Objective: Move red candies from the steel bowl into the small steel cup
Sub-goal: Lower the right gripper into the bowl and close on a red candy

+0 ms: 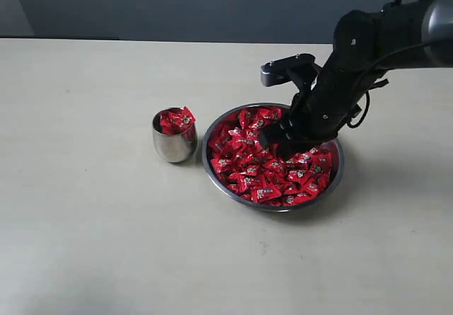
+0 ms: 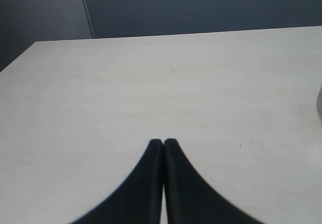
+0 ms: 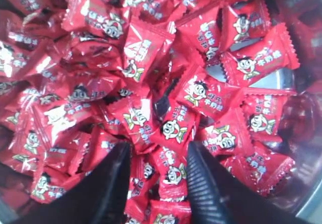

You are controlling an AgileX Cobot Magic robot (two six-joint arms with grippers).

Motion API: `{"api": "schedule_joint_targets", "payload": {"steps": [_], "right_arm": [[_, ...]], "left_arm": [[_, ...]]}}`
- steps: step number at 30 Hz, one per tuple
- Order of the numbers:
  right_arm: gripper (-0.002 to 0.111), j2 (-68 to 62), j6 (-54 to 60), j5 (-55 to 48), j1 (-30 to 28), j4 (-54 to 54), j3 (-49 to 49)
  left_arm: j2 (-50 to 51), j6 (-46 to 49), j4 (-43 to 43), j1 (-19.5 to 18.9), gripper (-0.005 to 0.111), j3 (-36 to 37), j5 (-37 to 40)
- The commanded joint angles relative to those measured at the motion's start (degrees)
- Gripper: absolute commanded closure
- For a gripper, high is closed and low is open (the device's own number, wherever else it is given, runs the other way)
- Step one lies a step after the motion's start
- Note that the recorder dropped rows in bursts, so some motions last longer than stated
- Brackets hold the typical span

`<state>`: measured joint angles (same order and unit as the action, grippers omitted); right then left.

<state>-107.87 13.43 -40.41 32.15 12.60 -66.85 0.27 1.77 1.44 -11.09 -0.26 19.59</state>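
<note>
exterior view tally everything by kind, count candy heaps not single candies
steel bowl: 1
small steel cup: 1
heaps of red candies: 2 (one in the bowl, one in the cup; single pieces are too many to count)
right gripper, above the bowl: 1
total: 5

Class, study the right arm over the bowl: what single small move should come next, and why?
Probably lower the right gripper further: its jaws stand open, still above the red candies in the steel bowl. Nothing is gripped yet, so lifting toward the small steel cup would carry nothing.
</note>
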Motion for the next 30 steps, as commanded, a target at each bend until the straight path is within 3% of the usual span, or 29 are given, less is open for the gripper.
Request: {"api": "schedule_joint_targets", "payload": {"steps": [1,30], "right_arm": [[0.071,-1.0,0.6,0.1,0.0,-0.7,0.2],[0.071,-6.7,0.3,6.3,0.0,-3.7,0.2]], "left_arm": [[-0.3,-0.1,0.1,0.4,0.106,0.3,-0.4],[-0.3,-0.1,0.1,0.4,0.106,0.3,-0.4]]}}
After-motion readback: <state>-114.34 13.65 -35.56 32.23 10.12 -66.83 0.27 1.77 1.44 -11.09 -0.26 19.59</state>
